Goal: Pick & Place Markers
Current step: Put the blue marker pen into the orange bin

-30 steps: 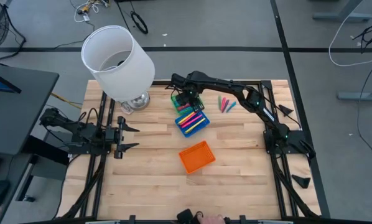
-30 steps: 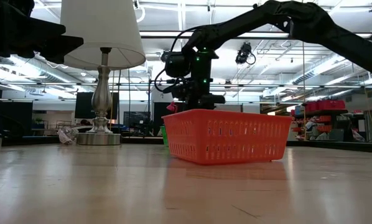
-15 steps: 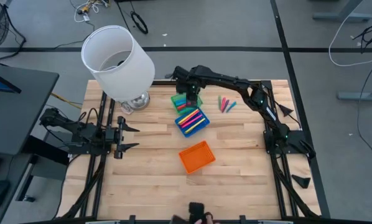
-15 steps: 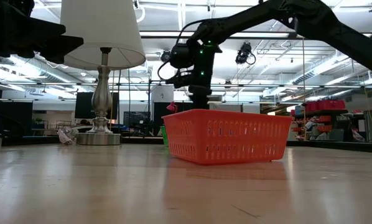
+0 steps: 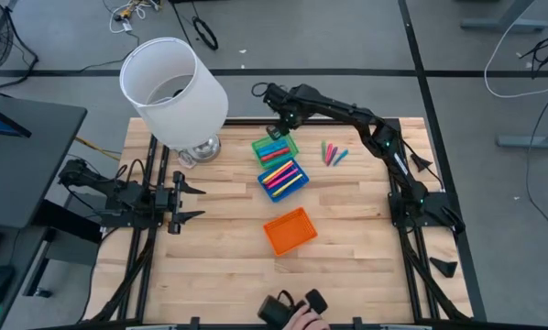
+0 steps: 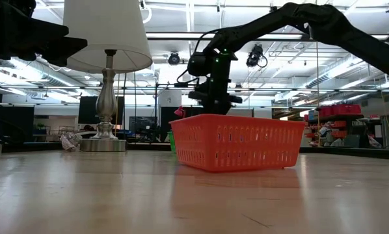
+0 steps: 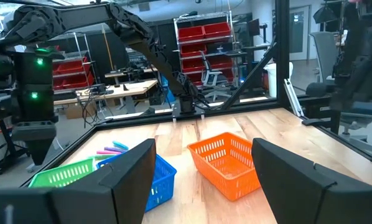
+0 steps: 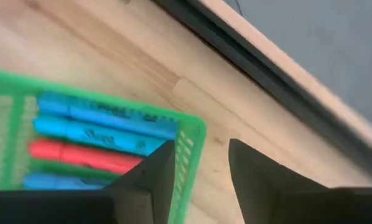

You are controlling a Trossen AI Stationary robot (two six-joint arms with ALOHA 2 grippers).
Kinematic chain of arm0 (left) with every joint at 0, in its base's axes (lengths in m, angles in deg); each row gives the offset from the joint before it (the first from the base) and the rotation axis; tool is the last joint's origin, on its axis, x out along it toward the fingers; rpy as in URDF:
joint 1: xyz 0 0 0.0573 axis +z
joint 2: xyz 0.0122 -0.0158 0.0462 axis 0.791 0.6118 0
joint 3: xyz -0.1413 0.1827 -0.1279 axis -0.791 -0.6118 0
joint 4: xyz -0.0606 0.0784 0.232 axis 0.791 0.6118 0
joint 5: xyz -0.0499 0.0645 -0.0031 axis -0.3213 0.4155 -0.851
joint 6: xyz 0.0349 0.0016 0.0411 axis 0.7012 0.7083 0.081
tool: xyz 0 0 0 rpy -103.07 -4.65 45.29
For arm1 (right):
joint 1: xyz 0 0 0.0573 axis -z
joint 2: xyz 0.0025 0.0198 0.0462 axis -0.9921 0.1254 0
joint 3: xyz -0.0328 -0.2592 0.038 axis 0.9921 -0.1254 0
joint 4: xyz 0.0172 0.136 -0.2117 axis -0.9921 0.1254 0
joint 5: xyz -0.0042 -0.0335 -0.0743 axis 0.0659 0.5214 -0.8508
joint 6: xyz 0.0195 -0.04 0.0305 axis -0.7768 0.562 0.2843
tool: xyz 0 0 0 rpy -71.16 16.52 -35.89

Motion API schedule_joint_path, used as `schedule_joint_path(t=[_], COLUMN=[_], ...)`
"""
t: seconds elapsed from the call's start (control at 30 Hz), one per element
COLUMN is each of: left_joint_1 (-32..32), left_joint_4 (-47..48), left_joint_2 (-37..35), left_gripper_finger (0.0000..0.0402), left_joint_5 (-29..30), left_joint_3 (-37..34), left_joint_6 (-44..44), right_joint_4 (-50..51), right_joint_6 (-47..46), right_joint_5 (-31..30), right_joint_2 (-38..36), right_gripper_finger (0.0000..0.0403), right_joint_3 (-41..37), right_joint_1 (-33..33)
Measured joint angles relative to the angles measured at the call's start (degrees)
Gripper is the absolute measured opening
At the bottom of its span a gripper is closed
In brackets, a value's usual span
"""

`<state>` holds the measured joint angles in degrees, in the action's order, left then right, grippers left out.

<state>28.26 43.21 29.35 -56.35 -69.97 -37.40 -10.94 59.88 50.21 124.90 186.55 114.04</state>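
Since the earlier frame the right hand (image 5: 276, 99) has pulled back from over the green tray (image 5: 274, 148) toward the bench's (image 5: 210, 238) far edge; its fingers (image 8: 145, 177) are parted and empty. Markers (image 8: 99, 134) lie inside that tray.

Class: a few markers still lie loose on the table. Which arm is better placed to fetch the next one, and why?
The right. Its gripper, open and empty, hangs at the green tray, on the same side as the loose markers. The left gripper waits open at the table's left edge, far from them.
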Motion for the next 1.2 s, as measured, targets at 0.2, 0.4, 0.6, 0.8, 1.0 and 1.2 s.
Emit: schedule_joint_path(t=[0.2, 0.4, 0.6, 0.8, 1.0, 1.2], left_joint_1=[0.01, 0.00, 0.00, 0.01, 0.00, 0.01], left_joint_4=[0.00, 0.00, 0.00, -0.02, 0.00, 0.00], left_joint_2=[-0.01, 0.00, 0.00, -0.01, -0.01, -0.02], left_gripper_finger=[0.0273, 0.0273, 0.0273, 0.0273, 0.0273, 0.0273], left_joint_5=[0.00, 0.00, 0.00, 0.00, 0.00, 0.00], left_joint_3=[0.01, -0.01, 0.01, -0.01, 0.00, -0.01], left_joint_6=[-0.01, -0.01, 0.00, 0.01, 0.00, -0.01], right_joint_4=[-0.67, -1.59, -7.28, -13.37, -14.11, -14.35], right_joint_6=[-5.12, -9.85, -15.11, -19.97, -22.94, -26.22], right_joint_5=[-0.01, -3.66, -4.59, -5.43, -7.26, -8.00], right_joint_2=[-0.87, -6.37, -15.44, -23.29, -28.00, -31.71], right_gripper_finger=[0.0149, 0.0149, 0.0149, 0.0149, 0.0149, 0.0149], right_joint_3=[-0.02, -5.51, -19.32, -31.72, -40.43, -47.88], right_joint_1=[-0.11, -0.96, -0.96, -0.96, -0.67, 0.13])
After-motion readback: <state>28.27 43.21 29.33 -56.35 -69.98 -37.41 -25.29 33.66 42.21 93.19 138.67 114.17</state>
